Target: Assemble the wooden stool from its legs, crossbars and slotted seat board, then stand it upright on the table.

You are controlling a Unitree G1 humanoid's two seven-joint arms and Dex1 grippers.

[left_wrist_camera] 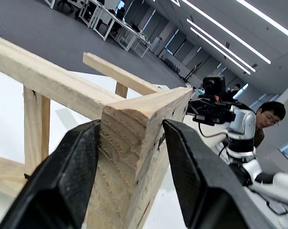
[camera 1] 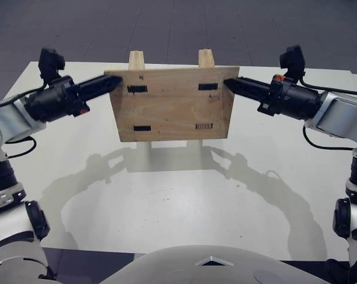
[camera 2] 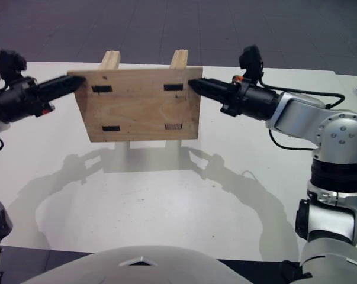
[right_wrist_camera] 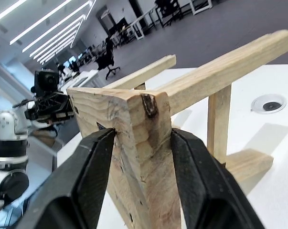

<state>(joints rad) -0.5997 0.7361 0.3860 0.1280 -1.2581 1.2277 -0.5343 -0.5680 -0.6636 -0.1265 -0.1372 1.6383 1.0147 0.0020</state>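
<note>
while upright, seat board (camera 1: 173, 106) between tools (camera 1: 115, 80) (camera 1: 228, 83)

Silver-white arm shells (camera 1: 343, 115), black forearms (camera 1: 292, 99), black cables (camera 1: 329, 148), tapered black left pincer (camera 1: 113, 81), right pincer (camera 1: 230, 83)

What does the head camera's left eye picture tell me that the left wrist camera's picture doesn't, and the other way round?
Left eye view: the seat board face-on with four dark slots, the left gripper and right gripper at its two upper corners, and the white table below.
Left wrist view: the left gripper's fingers shut on the board's corner, seen close up, and long wooden bars running away behind the board, joined by a short crosspiece.
Shared: the board and both arms holding it.
</note>
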